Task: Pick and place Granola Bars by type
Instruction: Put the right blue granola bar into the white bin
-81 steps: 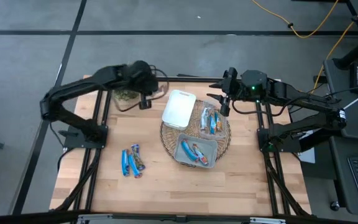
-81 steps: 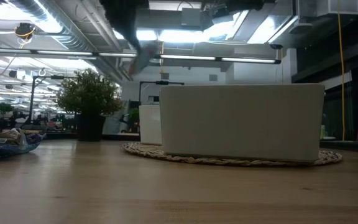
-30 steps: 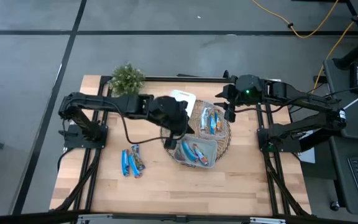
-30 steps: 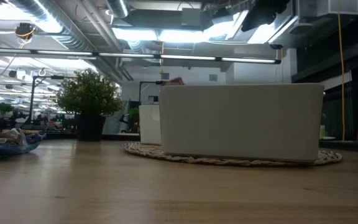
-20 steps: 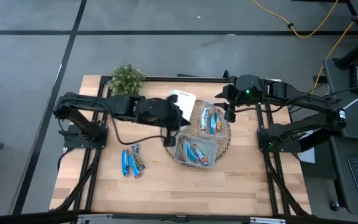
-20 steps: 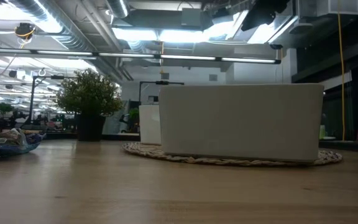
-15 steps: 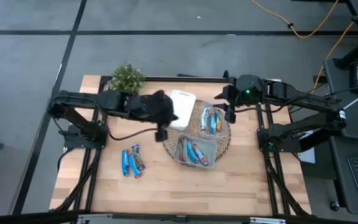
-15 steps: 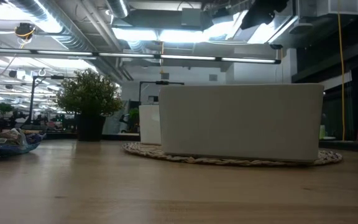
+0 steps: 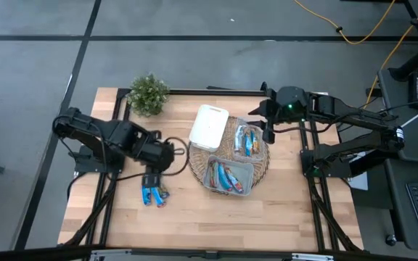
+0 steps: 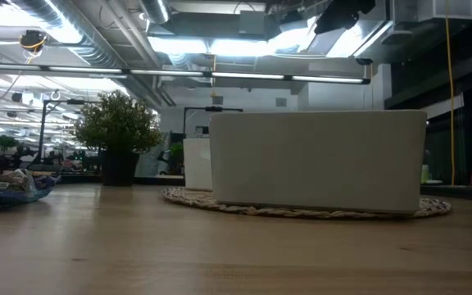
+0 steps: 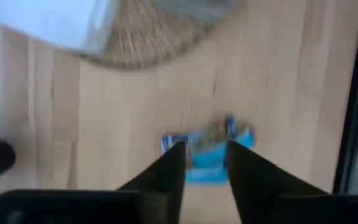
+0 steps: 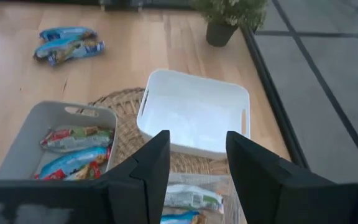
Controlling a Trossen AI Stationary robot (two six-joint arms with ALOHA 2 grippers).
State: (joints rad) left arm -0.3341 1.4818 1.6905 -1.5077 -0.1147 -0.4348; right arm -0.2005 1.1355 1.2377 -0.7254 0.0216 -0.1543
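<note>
Left gripper (image 9: 151,180), fingers spread and empty, hovers over loose blue Granola Bars (image 9: 154,191) on table (image 9: 216,217), woven mat (image 9: 264,164) nearby.

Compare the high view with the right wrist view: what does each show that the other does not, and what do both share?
Only the high view shows the left gripper above the loose bars.

Both views show the white tray is empty inside.

Both show the grey bin holding bars, the woven mat, the plant and the open right gripper.
</note>
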